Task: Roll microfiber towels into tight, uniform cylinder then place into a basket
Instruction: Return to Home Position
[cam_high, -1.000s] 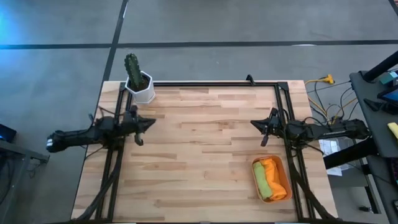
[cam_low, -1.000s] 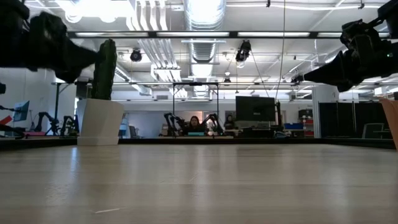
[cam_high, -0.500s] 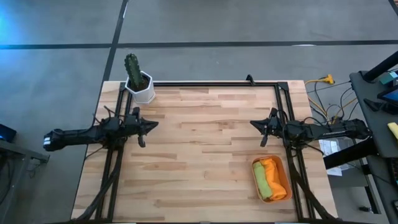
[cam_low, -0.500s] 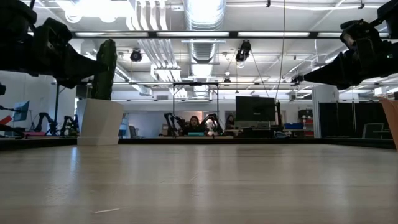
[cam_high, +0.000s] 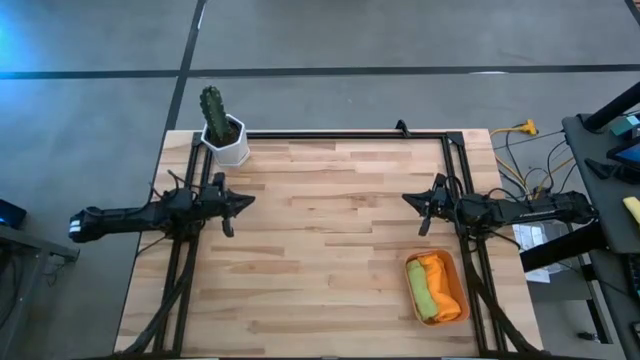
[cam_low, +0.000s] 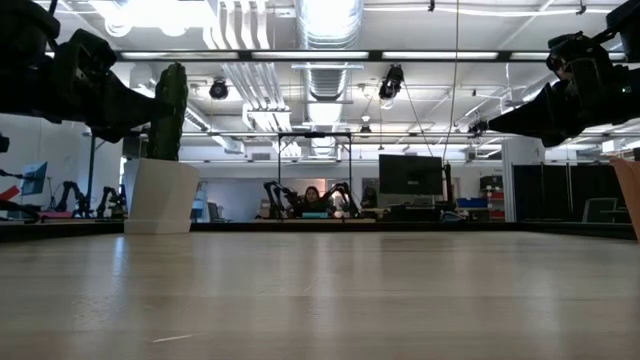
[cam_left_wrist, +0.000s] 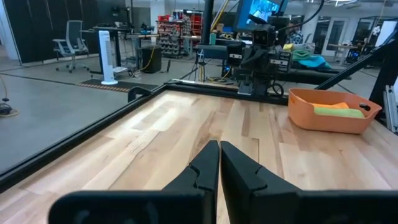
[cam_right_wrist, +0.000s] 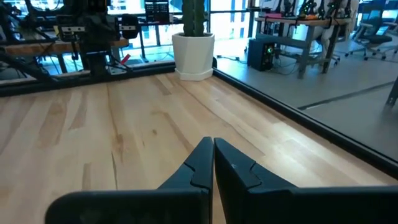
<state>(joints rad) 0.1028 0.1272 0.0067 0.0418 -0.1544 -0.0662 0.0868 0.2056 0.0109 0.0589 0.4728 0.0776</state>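
The left tool (cam_high: 243, 200) is hovering over the left edge of the tabletop (cam_high: 330, 240), pointing inward toward the middle. Its two fingers (cam_left_wrist: 205, 167) are pressing together, closed on nothing. Just behind it, at the far left corner, a cactus (cam_high: 212, 106) is standing upright in a white pot (cam_high: 231, 146). In the low view the pot (cam_low: 160, 195) is sitting clear of the arm, which is hanging above it and partly crossing the cactus (cam_low: 172, 105). A black frame (cam_high: 340, 134) is running along the far edge and down both sides of the tabletop.

The wide middle of the wood is lying between the two arms, with nothing blocking the way from one to the other. Beyond the far edge, in the low view, people (cam_low: 315, 198) are sitting at a distant desk beside a dark monitor (cam_low: 410, 178).

The right tool (cam_high: 410, 200) is hovering over the right side, facing the left one and well apart from it. Its fingers (cam_right_wrist: 202, 163) are also meeting with no gap, holding nothing. Nearer the front right corner, the basket (cam_high: 409, 266) is resting on the tabletop just inside the frame rail. The green towel (cam_high: 421, 290) is lying rolled along its left side. The orange towel (cam_high: 444, 282) is lying touching it on the right. Both are filling the basket and neither tool is near them. From the left wrist view the basket (cam_left_wrist: 329, 121) is showing the two rolls just above its rim. Past the right edge, cables (cam_high: 525, 135) are trailing over the floor.
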